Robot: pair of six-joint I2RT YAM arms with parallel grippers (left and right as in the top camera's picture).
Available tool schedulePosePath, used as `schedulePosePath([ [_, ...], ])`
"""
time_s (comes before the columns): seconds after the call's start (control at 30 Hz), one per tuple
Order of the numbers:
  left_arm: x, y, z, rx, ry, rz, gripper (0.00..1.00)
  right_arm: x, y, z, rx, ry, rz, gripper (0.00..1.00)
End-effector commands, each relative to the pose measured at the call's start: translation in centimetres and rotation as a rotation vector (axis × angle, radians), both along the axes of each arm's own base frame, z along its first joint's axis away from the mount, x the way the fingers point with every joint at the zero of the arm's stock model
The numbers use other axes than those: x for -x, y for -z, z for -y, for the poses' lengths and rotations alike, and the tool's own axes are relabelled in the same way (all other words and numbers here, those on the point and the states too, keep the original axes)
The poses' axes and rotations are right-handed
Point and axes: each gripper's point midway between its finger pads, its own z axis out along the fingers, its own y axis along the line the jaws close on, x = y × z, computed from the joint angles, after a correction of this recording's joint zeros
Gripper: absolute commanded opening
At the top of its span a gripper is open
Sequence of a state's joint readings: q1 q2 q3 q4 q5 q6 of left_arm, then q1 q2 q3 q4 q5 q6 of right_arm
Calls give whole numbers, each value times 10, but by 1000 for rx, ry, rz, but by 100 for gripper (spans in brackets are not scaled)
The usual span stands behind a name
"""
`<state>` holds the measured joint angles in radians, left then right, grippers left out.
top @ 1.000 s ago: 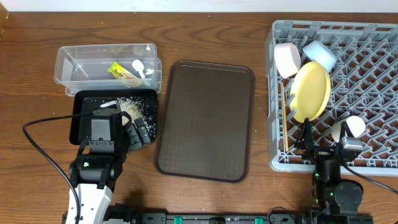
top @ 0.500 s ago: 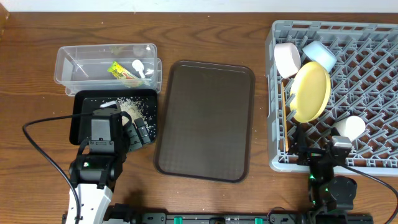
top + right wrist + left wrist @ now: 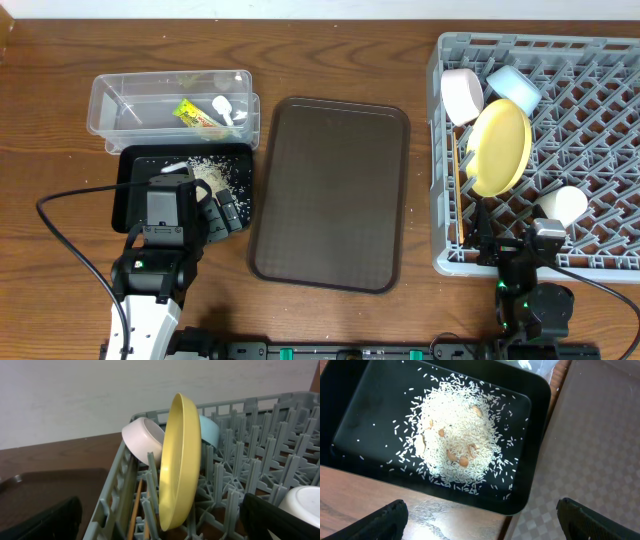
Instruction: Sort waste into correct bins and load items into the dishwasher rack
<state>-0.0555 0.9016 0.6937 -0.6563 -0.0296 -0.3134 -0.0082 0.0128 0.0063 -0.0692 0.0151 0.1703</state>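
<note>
Your left claw [image 3: 481,522] is spread wide and holds nothing; its two dark fingertips sit at the bottom corners of the left wrist view, hovering over the near edge of the black tray [image 3: 360,420]. In that tray the rice crumbs [image 3: 455,440] lie heaped in the middle with a few tan bits among them, and stray grains are scattered toward the rim. Just behind the tray on the worktop [image 3: 50,60] stands the clear tub [image 3: 100,90], and in it you can see the green-yellow wrapper [image 3: 193,114] with the white scrap [image 3: 228,108] just beside it. The brown serving tray [image 3: 330,190] lies between these bins and the dishwasher rack [image 3: 600,120]. Your right claw [image 3: 160,522] is also gaping wide with nothing between its fingers, held at the near edge of the rack and looking into it. Inside the rack, the yellow plate [image 3: 500,147] stands on edge between the pegs near the left wall. The white bowl [image 3: 460,95] leans on its side behind it at the far left corner, and the light blue bowl [image 3: 515,88] is tilted just to the right of the white one. The chopsticks [image 3: 136,507] lie flat between the rack's left wall and the plate. The pale cup [image 3: 565,205] rests among the pegs near the front of the rack, close to your right claw.
</note>
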Motion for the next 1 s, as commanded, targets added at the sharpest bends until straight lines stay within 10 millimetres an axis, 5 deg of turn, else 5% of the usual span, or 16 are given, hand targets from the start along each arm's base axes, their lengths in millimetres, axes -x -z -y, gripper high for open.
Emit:
schedulePosePath([
  [0.0,1,1,-1,-10,2,-4,98,0,0,-3,18,-12,2,99],
  [0.73,1,1,-1,-10,2,-4,98,0,0,-3,18,-12,2,99],
  [0.97,9,-19,-6,-28,-15,92,98,0,0,-3,18,-12,2,99],
])
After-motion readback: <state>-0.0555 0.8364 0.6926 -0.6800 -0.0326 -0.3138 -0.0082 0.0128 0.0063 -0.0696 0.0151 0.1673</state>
